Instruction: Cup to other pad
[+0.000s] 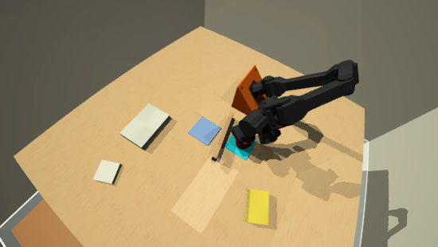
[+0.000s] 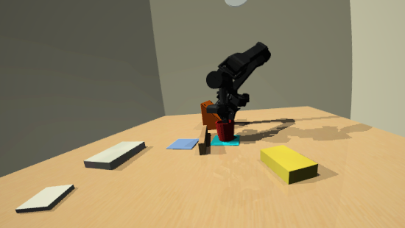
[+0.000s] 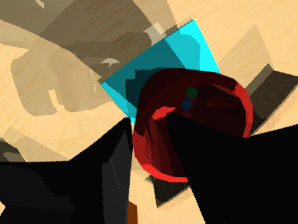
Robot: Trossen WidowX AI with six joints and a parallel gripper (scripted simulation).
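The red cup (image 1: 244, 144) (image 2: 225, 132) (image 3: 244, 105) stands upright on the cyan pad (image 1: 239, 152) (image 2: 236, 139) (image 3: 204, 47). A green marble (image 3: 191, 93) and a blue marble (image 3: 186, 104) lie inside the cup. My gripper (image 2: 226, 120) (image 3: 148, 120) is partly open at the cup's rim, one finger inside the cup and the other outside, with the cup wall loose between them. The arm hides much of the cup in the top view. The blue pad (image 1: 204, 131) (image 2: 182, 144) is bare.
A low wooden barrier (image 1: 222, 139) (image 2: 202, 143) stands between the pads. An orange wedge (image 1: 247, 96) (image 2: 208, 115) is behind them. A yellow block (image 1: 259, 207) (image 2: 289, 159), a large white slab (image 1: 145, 125) (image 2: 115, 152) and a small white slab (image 1: 107, 172) (image 2: 46, 197) lie farther off.
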